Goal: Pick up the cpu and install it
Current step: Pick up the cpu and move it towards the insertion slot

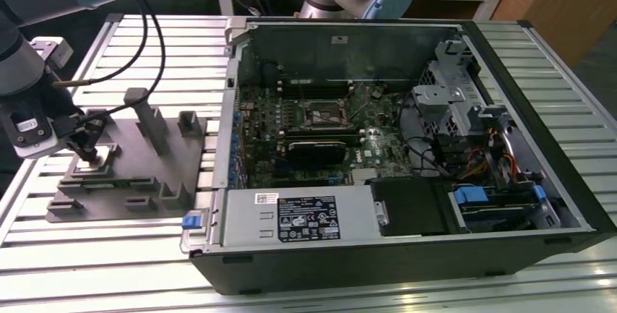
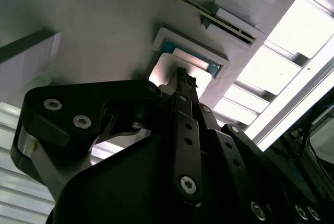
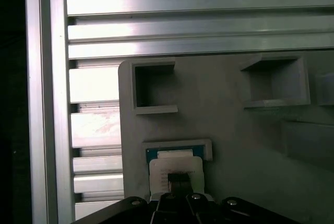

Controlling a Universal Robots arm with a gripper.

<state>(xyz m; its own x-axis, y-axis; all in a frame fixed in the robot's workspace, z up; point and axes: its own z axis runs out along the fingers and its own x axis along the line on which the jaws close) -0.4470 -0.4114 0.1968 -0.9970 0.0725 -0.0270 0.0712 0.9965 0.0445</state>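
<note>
You are looking at a slatted aluminium table (image 1: 87, 255) that is carrying everything in the scene. An open computer case (image 1: 405, 259) is lying on its side towards the exterior view's right, with its motherboard (image 1: 318, 121) facing up. A gray fixture tray (image 1: 144, 176) is sitting just beside the case, on the exterior view's left. Your arm (image 1: 19, 60) is reaching down over the left side of that tray in the exterior view. The gripper (image 1: 89, 155) is pointing straight down into a shallow square pocket, and in both wrist views its fingertips (image 2: 180, 75) (image 3: 179, 181) are looking drawn together into one narrow tip, gripping nothing between them. The cpu (image 2: 163, 73) (image 3: 175, 164) is lying flat in that pocket with its pale metal top up, directly under the tip. You cannot tell whether the tip is touching it or hovering just above it.
</note>
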